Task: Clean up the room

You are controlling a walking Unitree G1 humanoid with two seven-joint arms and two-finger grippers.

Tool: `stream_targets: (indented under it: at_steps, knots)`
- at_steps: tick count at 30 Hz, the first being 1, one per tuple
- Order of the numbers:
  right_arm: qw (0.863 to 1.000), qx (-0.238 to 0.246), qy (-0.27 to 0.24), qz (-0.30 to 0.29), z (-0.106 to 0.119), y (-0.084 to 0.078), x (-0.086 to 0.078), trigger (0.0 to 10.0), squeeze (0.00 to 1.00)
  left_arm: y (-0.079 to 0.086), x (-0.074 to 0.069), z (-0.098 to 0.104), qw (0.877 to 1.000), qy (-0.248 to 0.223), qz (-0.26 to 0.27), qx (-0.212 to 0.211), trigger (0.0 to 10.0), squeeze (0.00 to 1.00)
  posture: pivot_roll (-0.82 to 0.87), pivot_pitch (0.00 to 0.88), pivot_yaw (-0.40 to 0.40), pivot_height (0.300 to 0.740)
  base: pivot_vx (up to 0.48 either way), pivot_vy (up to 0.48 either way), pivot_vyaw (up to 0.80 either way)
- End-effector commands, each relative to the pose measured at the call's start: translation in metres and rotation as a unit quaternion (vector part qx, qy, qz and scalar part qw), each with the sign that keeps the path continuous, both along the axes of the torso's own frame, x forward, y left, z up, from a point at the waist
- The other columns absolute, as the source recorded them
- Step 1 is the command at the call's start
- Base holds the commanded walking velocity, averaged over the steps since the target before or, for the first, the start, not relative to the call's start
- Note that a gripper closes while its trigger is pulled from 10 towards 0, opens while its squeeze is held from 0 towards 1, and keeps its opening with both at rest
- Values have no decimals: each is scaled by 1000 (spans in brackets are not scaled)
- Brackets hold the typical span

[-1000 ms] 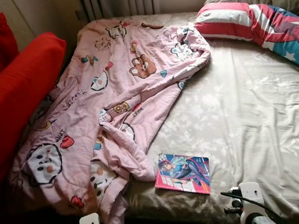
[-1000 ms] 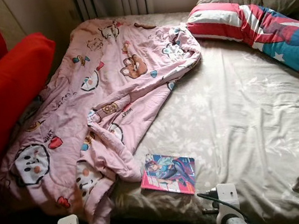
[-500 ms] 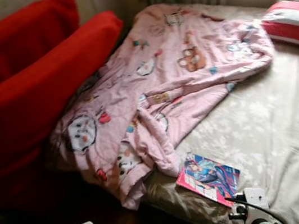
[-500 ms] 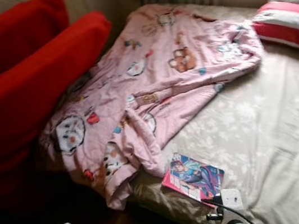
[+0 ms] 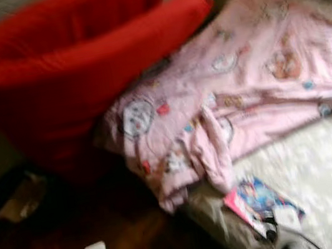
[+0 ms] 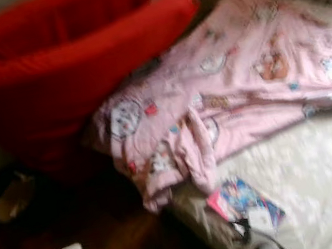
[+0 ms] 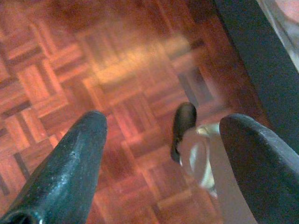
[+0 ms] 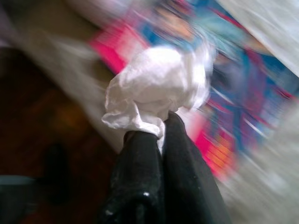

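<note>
Right wrist view is showing your right gripper (image 8: 159, 126) pinched closed on a crumpled white tissue (image 8: 156, 88), which is bunching out past the fingertips. It is hanging directly over the colourful magazine (image 5: 260, 201) at the near edge of the bed (image 5: 323, 156). That wad is the thing you are carrying, so it is already in hand; a place to drop it, the dark bin by the red cushions, is visible in these blurred frames. The magazine is lying flat with its long axis running diagonally toward the bed's near edge, just beside the pink cartoon blanket (image 5: 242, 87) that is spilling over that edge. Your left gripper (image 7: 163, 135) is spread open and holding nothing, hanging low over the parquet floor (image 7: 93, 70). Open floor is lying to your left, in front of the red cushions (image 5: 69, 70), with the dark bin at their foot.
</note>
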State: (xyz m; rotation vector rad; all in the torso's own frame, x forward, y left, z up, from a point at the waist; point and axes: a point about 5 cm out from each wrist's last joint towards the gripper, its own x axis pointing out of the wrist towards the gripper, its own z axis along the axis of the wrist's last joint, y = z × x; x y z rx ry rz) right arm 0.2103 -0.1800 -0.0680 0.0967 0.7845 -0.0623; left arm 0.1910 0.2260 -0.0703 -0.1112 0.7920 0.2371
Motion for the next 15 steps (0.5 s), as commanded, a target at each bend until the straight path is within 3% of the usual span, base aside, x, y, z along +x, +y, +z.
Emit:
stream_targets:
  at_steps: [1, 15]
  knots:
    - [999, -5, 28, -16, -7, -8, -13, 10000, 0, -1, -9, -5, 1000, 20, 2, -2, 10000, 0, -36, 206, 23, 740, 0, 0, 0]
    - [999, 1, 31, -36, -9, -10, -17, 10000, 0, -3, -9, -6, 1000, 20, -2, -1, 10000, 0, -33, 190, 24, 740, 0, 0, 0]
